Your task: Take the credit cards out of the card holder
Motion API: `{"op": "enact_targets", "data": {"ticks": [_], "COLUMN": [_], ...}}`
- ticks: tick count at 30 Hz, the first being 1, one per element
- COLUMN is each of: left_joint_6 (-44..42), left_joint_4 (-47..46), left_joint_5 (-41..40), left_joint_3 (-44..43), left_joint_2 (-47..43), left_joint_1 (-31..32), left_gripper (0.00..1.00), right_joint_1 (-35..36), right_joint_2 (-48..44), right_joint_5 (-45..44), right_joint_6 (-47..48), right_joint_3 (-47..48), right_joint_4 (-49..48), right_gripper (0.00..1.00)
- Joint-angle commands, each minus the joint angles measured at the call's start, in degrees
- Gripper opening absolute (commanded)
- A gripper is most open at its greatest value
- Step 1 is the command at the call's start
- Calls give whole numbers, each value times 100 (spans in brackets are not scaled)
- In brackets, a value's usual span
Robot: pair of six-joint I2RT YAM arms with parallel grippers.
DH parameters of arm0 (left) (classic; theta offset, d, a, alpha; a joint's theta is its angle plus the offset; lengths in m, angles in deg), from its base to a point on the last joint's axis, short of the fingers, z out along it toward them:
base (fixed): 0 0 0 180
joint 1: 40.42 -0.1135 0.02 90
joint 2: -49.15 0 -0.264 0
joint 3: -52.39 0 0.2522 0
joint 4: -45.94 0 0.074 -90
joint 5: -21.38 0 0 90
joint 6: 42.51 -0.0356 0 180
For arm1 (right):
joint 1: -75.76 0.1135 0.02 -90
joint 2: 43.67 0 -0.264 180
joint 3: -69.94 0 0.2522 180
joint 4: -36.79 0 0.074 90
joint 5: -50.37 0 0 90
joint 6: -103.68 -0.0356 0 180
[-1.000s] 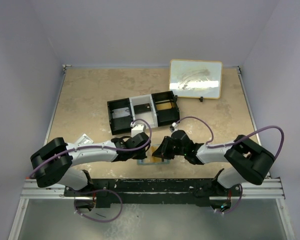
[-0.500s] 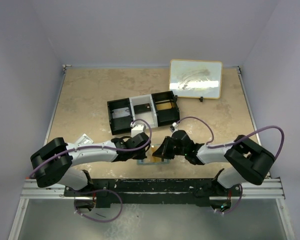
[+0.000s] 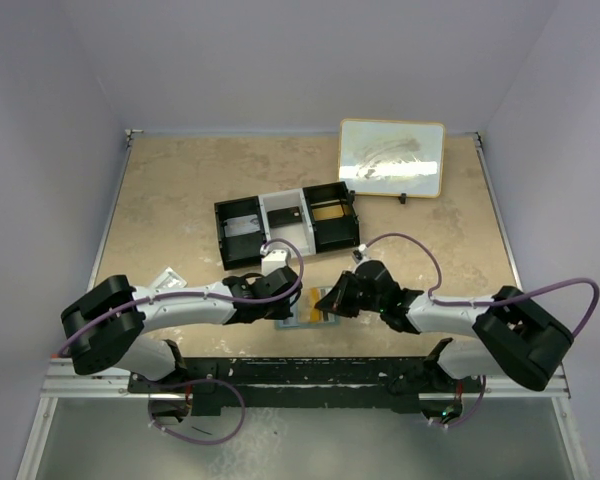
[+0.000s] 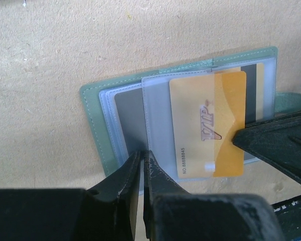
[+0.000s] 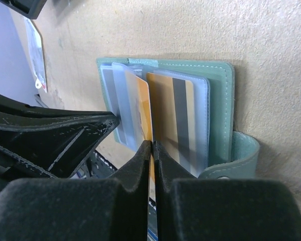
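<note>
Left arm: low and stretched inward from the near-left corner, wrist pointing toward the near middle of the surface (image 3: 180, 190).
Left hand (image 4: 142, 158): clenched, fingertips pinching the near edge of a clear sleeve of the holder (image 4: 93, 120).
Right arm: low, reaching inward from the near-right corner, wrist facing the left one across the holder.
Right hand (image 5: 151, 145): clenched on the orange card (image 4: 205, 125), fingertips meeting on one long edge, card edge visible between the pads.
Holder: lying open and flat on the surface, between the two hands, at the near middle; grey-green border with stitched seam, clear sleeves inside, snap tab sticking out on the right hand's side.
Orange card: partly drawn out of its sleeve toward the right hand, its far part under clear plastic.
Orange card, writing: "VIP" in slanted raised letters; "NO.88888845" along one long edge.
Striped card (image 5: 178, 120): tan with a dark stripe, seated in the sleeve beneath the orange card.
Grey card (image 4: 129, 118): seated in a sleeve on the left hand's side; no legible print.
Tray (image 3: 221, 228): three compartments, beyond the holder, well apart from both hands.
Packet (image 5: 37, 55): clear, white-and-red label, near the left arm; label text too small to read.
</note>
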Motion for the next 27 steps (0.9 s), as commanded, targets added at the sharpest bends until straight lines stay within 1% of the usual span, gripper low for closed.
{"op": "enact_targets", "data": {"ticks": [1,3,6,10,13,16,20,22,27], "left_joint_6": [-7,26,67,33,-44,3,163,154,145], "left_joint_4": [235,265,257,126,-67,-407,-481,-427,-147], "left_joint_5": [-212,-261,-306,-227,-42,159,157,116,18], "left_joint_3": [-116,-156,-212,-267,-249,-119,-57,-66,-73], "left_joint_2": [-179,-353,-626,-839,-726,-421,-97,23,238], "left_joint_1": [35,42,40,42,42,41,51,51,51], "left_gripper": [6,10,16,23,25,25,22,16,6], "right_joint_1": [-30,-30,-30,-21,-24,-21,-29,-29,-30], "right_joint_2": [39,182,525,1005,1144,1174,1113,1043,906], "right_joint_5": [-3,202,485,621,724,774,764,746,691], "right_joint_6": [112,200,568,737,651,625,542,474,475], "right_joint_3": [-53,-19,189,437,378,344,265,215,161], "right_joint_4": [-164,-372,-559,-778,-966,-972,-858,-849,-849], "right_gripper": [6,6,6,5,5,5,5,6,8]}}
